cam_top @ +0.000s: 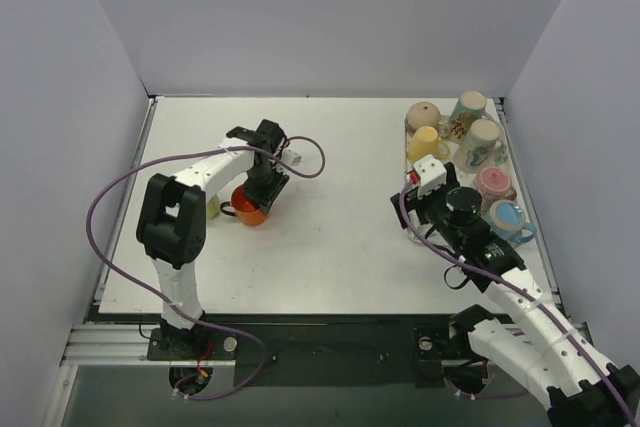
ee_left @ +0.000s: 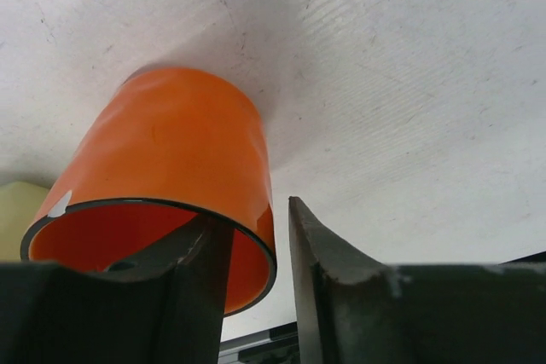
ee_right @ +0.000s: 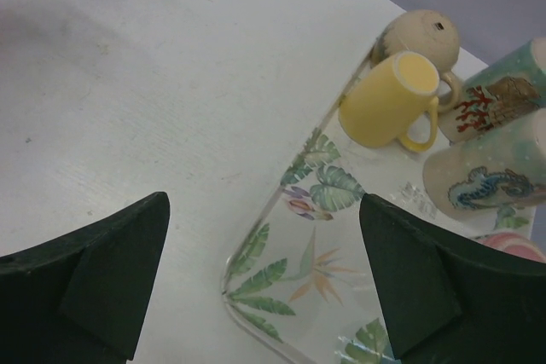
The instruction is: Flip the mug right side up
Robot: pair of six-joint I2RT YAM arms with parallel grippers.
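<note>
**Orange mug standing open-side up, my left fingers across its rim**

My left gripper is down at the orange mug, which sits on the white table in the left half, well apart from the tray. Its mouth faces up toward my wrist camera and its base is against the tabletop. 1 finger is inside the cup and the other is outside, with the wall between them. The jaws are only narrowly parted. A thin strip of table shows between the outer finger and the wall, so I am not pinching it there. The handle points toward the table's left edge. A pale yellow thing lies just beside the mug, but too little of it shows to name it.

My right gripper hangs with its 2 fingers spread wide and nothing between them, over the near corner of the clear leaf-print tray. On that tray a yellow mug stands upside down, next to a round beige mug.
</note>
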